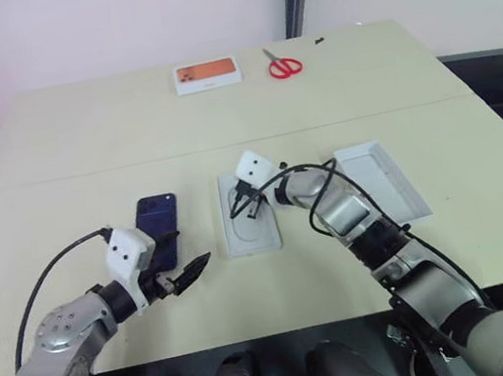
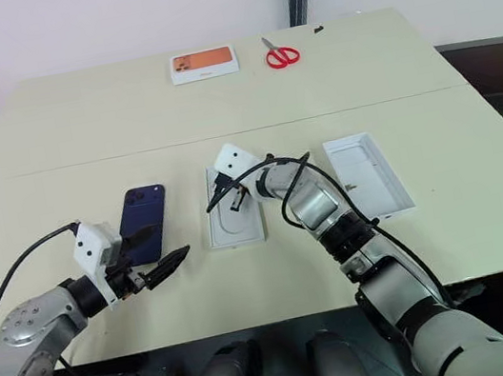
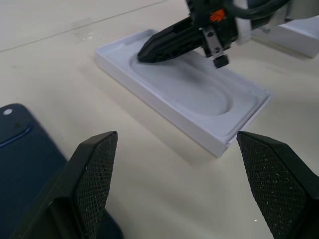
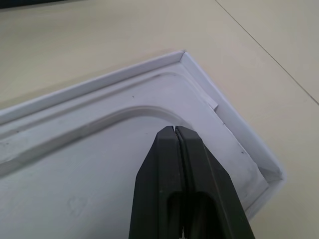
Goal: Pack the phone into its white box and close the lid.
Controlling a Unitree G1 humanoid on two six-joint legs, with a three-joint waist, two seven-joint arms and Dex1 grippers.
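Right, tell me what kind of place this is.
Probably an office or lab test room: a plain beige table against bare white walls, with red-handled scissors, a small white box with an orange picture, and a navy-blue phone laid out beside its packaging.

Stereo head pair above, one close camera on each wrist

Both head views look down over the pale beige table; the wrist views sit low and close, sharing the thin white insert with an oval recess.

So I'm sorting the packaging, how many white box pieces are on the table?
3: the tray with the oval-recessed insert at centre, the open white piece to its right, a small orange-pictured box at the far edge.
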